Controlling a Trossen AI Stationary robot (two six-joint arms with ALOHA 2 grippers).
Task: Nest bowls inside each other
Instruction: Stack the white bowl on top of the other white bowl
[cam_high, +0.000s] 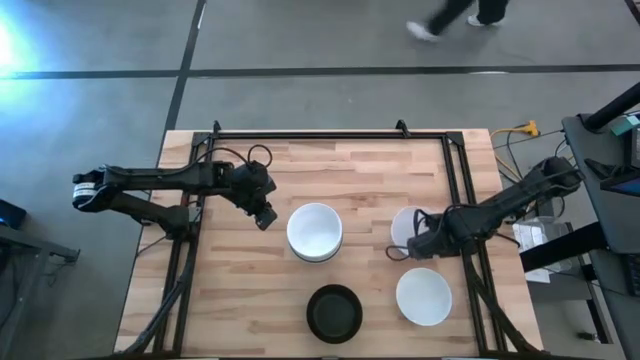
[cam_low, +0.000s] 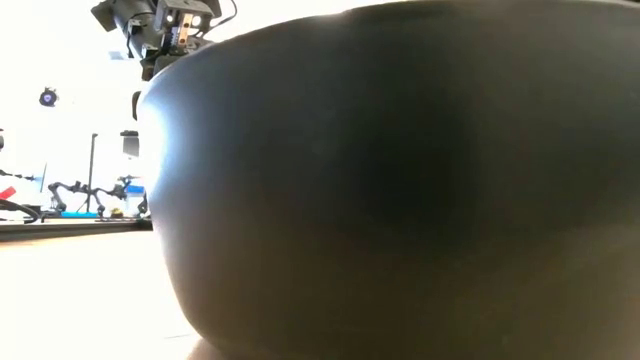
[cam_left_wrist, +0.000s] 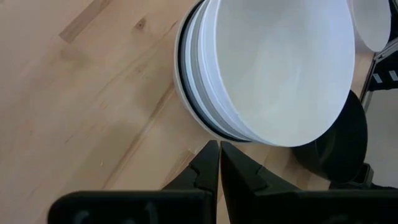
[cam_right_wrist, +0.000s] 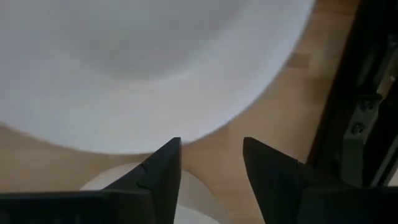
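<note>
- Wooden table (cam_high: 250, 290) fills the middle of the high view and carries four groups of bowls.
- At frame centre sits a nested stack of bowls (cam_high: 315, 232), white on top; the left wrist view shows several rims layered under it, one of them dark.
- Lower centre, a black bowl (cam_high: 334, 312) stands alone; it blocks nearly all of the low view.
- Lower right, a single white bowl (cam_high: 423, 296) rests apart from the others.
- Right of centre, another white bowl (cam_high: 408, 228) is partly covered by the right arm.
- The right gripper (cam_high: 420, 246) hovers at that bowl's rim with its fingers apart; in the right wrist view the rim seems to lie just ahead of the gap, though contact is hard to judge.
- The left gripper (cam_high: 264, 216) hangs just left of the stack, its fingers pressed together and holding nothing.
</note>
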